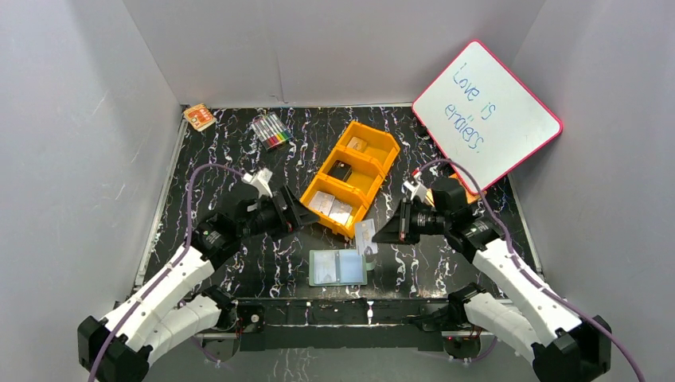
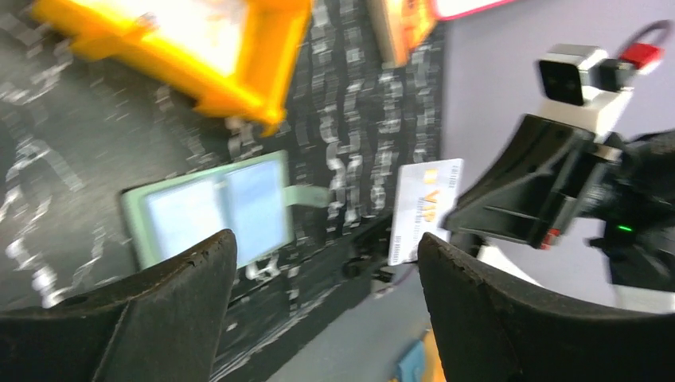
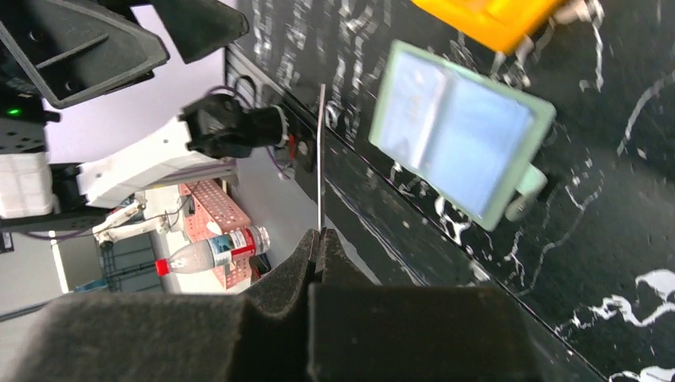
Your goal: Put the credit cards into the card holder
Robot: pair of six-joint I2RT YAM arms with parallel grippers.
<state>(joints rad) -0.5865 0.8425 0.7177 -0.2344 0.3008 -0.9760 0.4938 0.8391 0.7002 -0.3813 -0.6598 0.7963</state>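
Note:
The card holder lies open near the front edge, pale blue inner side up, green rim around it; it also shows in the left wrist view and the right wrist view. My right gripper is shut on one credit card, held on edge above the table just right of the holder; this card appears as a thin line in the right wrist view and face-on in the left wrist view. Two more credit cards lie in the orange tray's near compartment. My left gripper stands open and empty beside that tray.
An orange three-compartment tray sits diagonally mid-table with small items in its far compartments. A pink-framed whiteboard leans at the back right. Coloured markers and a small orange box lie at the back left.

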